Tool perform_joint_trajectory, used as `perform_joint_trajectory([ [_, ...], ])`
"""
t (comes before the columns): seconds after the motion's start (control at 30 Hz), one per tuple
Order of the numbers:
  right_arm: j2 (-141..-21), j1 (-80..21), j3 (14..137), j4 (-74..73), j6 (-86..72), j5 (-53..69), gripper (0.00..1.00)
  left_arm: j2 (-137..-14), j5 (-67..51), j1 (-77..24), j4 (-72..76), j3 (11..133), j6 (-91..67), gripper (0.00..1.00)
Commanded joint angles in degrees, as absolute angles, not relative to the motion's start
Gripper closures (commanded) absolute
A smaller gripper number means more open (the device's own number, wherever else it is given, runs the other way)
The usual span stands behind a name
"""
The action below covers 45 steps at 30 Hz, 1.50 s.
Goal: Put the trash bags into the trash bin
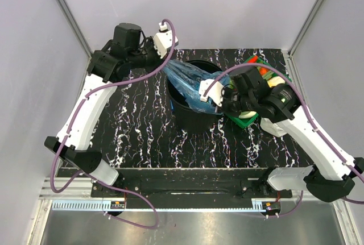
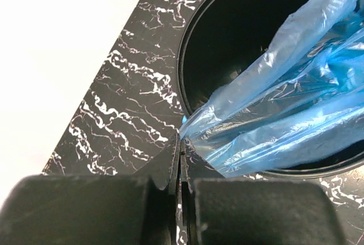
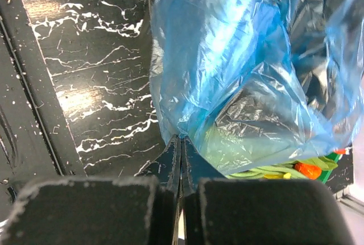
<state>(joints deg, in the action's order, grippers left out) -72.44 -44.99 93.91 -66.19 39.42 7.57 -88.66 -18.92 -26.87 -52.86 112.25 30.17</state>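
The left arm [image 1: 85, 108] and right arm [image 1: 313, 137] share one build: glossy white link shells joined by rounded matte black joint housings, with a black base at the mounting rail [image 1: 182, 185]. A purple cable [image 1: 53, 171] loops from the rail along each arm to a white wrist block [image 1: 165, 36]. The left hand [image 2: 181, 145] and right hand [image 3: 181, 142] are each two grainy black blocks tapering into thin wedge fingers.

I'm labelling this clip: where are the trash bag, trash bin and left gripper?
trash bag [image 1: 185, 77], top view, stretched blue film.
trash bin [image 2: 227, 40], left wrist view, inner wall.
left gripper [image 2: 181, 142], left wrist view, between fingertips.
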Motion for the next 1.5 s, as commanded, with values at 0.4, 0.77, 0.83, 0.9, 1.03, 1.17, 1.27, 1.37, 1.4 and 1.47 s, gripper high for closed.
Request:
perform_joint_trajectory([
  [0.4, -65.1, -37.7, 89.3, -68.4, 41.1, 9.9, 1.00, -86.4, -16.4, -23.8, -51.3, 109.1, 35.1, 1.00],
  [0.77, -64.2, -36.7, 83.2, -67.7, 41.0, 9.8, 1.00, -86.1, -17.0, -23.7, -59.1, 109.1, 40.6, 1.00],
  [0.83, -64.2, -36.3, 82.6, -67.2, 41.8, 9.2, 1.00, -86.0, -16.3, -23.6, -60.4, 109.9, 41.3, 1.00],
  [0.9, -64.2, -35.7, 83.0, -67.6, 42.1, 10.1, 1.00, -86.2, -16.3, -23.3, -62.0, 112.0, 41.7, 1.00],
  [1.03, -64.2, -35.2, 84.6, -69.3, 42.5, 10.7, 1.00, -87.9, -17.1, -23.4, -67.8, 117.0, 43.2, 1.00],
  [1.17, -63.9, -34.6, 85.3, -69.9, 43.3, 10.7, 1.00, -88.3, -17.5, -23.4, -72.1, 120.1, 45.3, 1.00],
  [1.27, -64.0, -34.3, 85.7, -70.8, 44.0, 10.9, 1.00, -88.1, -18.3, -23.4, -74.1, 120.5, 46.2, 1.00],
  [1.37, -64.0, -33.8, 85.6, -71.2, 44.8, 10.5, 1.00, -87.6, -17.7, -23.4, -74.5, 119.8, 46.7, 1.00],
  [1.4, -64.1, -33.8, 85.6, -71.4, 45.2, 10.1, 1.00, -87.5, -17.6, -23.4, -74.4, 119.3, 46.9, 1.00],
  [1.47, -64.0, -33.5, 85.5, -71.7, 45.8, 9.1, 1.00, -87.1, -16.7, -23.4, -73.0, 118.5, 46.8, 1.00],
])
